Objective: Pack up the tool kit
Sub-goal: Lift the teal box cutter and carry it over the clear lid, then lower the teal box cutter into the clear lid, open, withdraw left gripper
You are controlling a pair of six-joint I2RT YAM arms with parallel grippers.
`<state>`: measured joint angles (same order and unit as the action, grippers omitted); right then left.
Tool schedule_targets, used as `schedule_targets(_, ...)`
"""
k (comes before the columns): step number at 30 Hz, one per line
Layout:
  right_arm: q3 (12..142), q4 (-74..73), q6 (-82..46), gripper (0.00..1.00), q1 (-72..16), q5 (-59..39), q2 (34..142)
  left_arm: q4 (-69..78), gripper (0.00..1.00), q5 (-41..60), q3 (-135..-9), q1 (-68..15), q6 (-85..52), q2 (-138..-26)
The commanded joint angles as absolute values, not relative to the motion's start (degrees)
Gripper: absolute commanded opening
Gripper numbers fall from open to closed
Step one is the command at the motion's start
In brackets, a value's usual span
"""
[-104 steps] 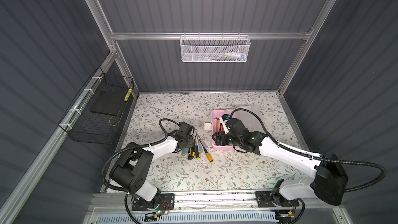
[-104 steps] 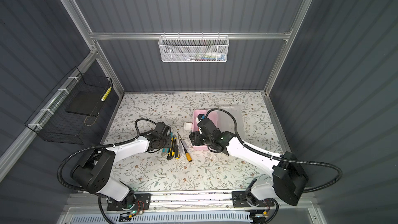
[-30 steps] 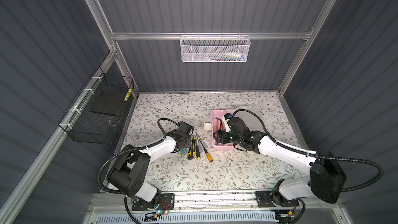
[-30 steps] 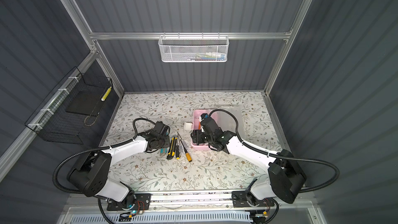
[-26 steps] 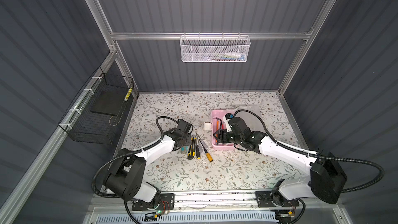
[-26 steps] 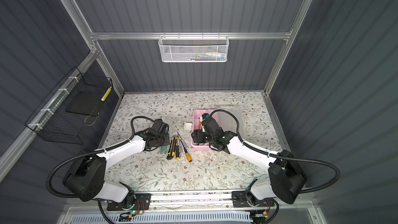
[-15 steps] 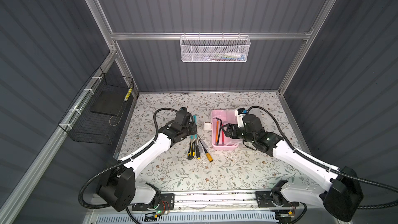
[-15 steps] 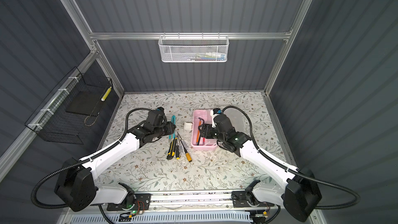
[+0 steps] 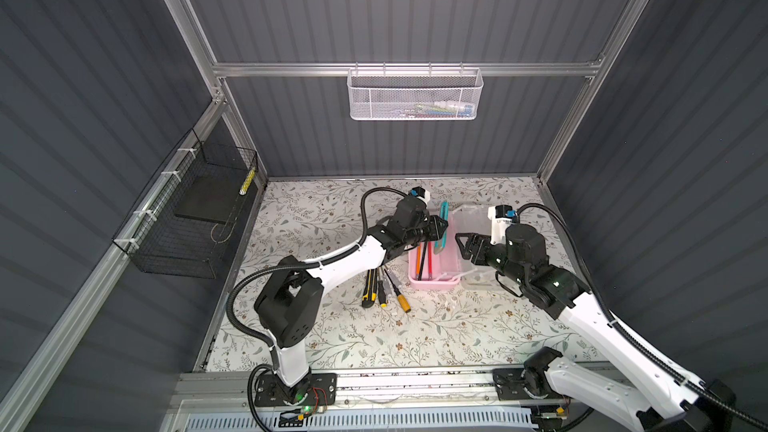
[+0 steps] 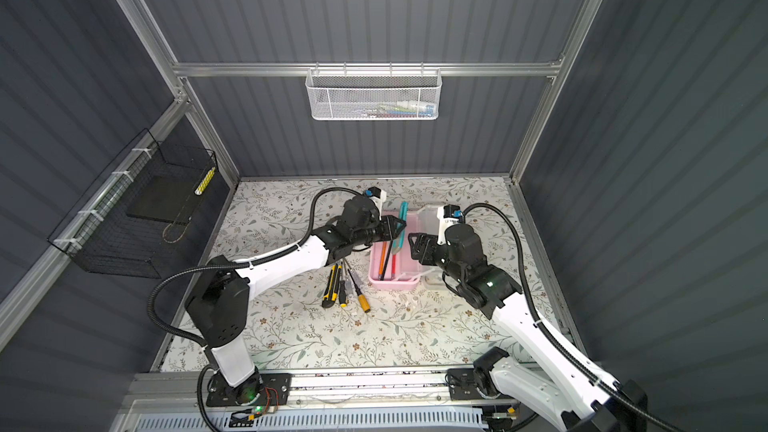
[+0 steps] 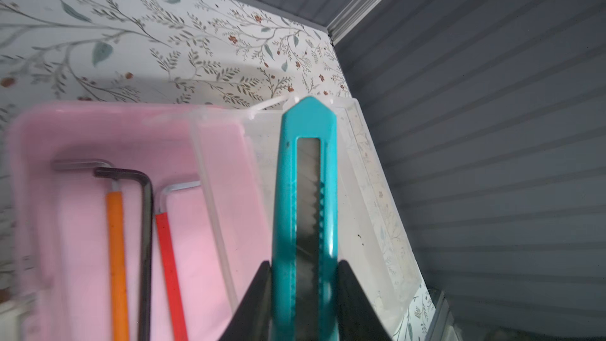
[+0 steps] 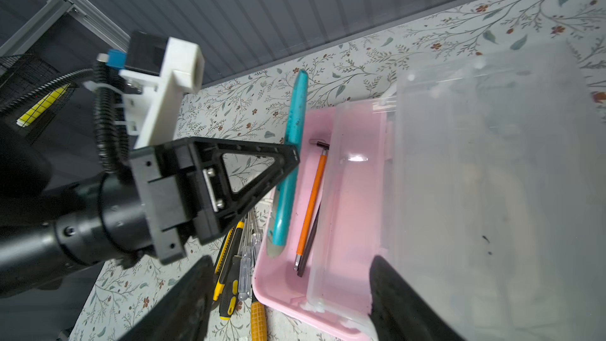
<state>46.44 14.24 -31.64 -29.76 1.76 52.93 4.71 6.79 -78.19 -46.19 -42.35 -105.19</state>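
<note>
Two grippers were seen close together over the tool kit box [image 9: 434,282] in both top views: the left gripper [image 9: 439,228] was pinched on a teal utility knife [image 9: 444,211] held above the pink base [image 10: 392,280], while the right gripper [image 9: 462,248] was spread wide and empty, just beside the open clear lid [image 9: 471,220]. A knock between the two was judged possible, so near were they. Several screwdrivers and knives [image 9: 380,290] were seen lying unpacked on the surface beside the base. In the left wrist view the knife's tip was shown over the seam between base and lid, so a release there was judged likely to land it on the lid or astride the rim; the three hex keys [image 11: 146,241] lying inside could also be struck. In the right wrist view the knife was shown tilted, its far end past the rim, and a tight fit lengthwise was expected. The surface was a flat floral-patterned tabletop [image 10: 374,338], enclosed by grey ribbed walls [image 10: 374,14], with a white mesh basket [image 10: 374,97] hung at the back and a black wire basket [image 10: 137,218] on the left side.
</note>
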Motion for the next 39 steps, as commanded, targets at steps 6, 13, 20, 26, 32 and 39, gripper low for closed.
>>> schedule_targets(6, 44.92, 17.23, -30.32, 0.75, -28.07, 2.73, 50.71, 11.05, 0.18, 8.95, -83.31, -47.62, -48.36, -112.15)
schedule_targets(13, 43.29, 16.31, -30.6, 0.75, -27.2, 1.81, 50.58, 10.81, 0.22, 8.41, -85.6, -48.4, -50.21, -116.83)
schedule_targets(20, 41.97, 15.9, -31.2, 0.76, -26.58, 1.09, 50.1, 11.35, 0.24, 8.45, -86.7, -48.34, -52.77, -119.48)
schedule_targets(26, 41.25, 15.95, -31.51, 0.76, -26.43, 1.02, 49.92, 13.43, 0.31, 10.96, -87.8, -48.42, -55.57, -121.62)
schedule_targets(32, 40.87, 15.49, -31.58, 0.77, -26.36, 0.89, 50.22, 13.62, 0.41, 11.49, -87.72, -48.4, -55.47, -121.16)
schedule_targets(39, 42.33, 15.03, -31.55, 0.78, -26.27, -0.15, 51.37, 13.4, 0.44, 11.64, -87.12, -48.23, -53.83, -119.49)
